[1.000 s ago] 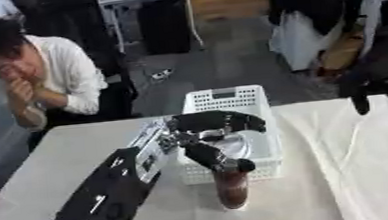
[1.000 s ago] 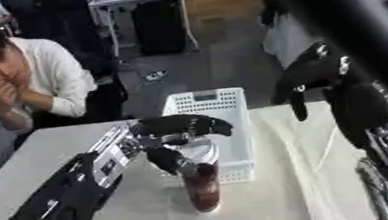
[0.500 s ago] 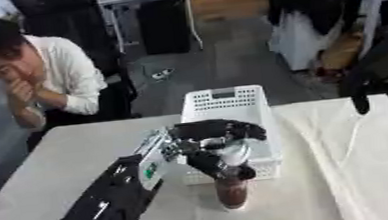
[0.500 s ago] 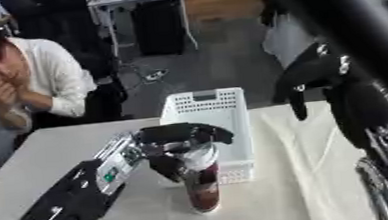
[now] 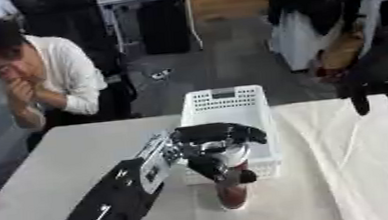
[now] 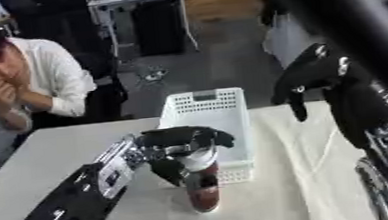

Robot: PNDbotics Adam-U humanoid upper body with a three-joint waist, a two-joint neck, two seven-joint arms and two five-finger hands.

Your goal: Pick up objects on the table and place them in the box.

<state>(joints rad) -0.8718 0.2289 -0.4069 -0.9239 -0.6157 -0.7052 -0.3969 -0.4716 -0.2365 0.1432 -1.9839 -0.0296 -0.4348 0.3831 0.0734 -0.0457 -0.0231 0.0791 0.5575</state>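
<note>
A dark reddish-brown cup [image 5: 232, 193] stands upright on the table just in front of the white perforated box [image 5: 225, 109]. My left hand [image 5: 207, 144] is at the cup's top, thumb and fingers open round its pale lid. The box's inside is mostly hidden behind the hand. My right hand [image 6: 307, 78] hangs raised above the table's right side, fingers pointing down and relaxed, holding nothing.
The table [image 5: 61, 158] is grey on the left and covered by a cream cloth [image 5: 342, 159] on the right. A seated person in a white shirt [image 5: 63, 78] leans at the far left edge. My right arm [image 6: 384, 135] fills the right side.
My left hand has moved lower round the cup's top. The cup stays upright on the table. The right hand holds still.
</note>
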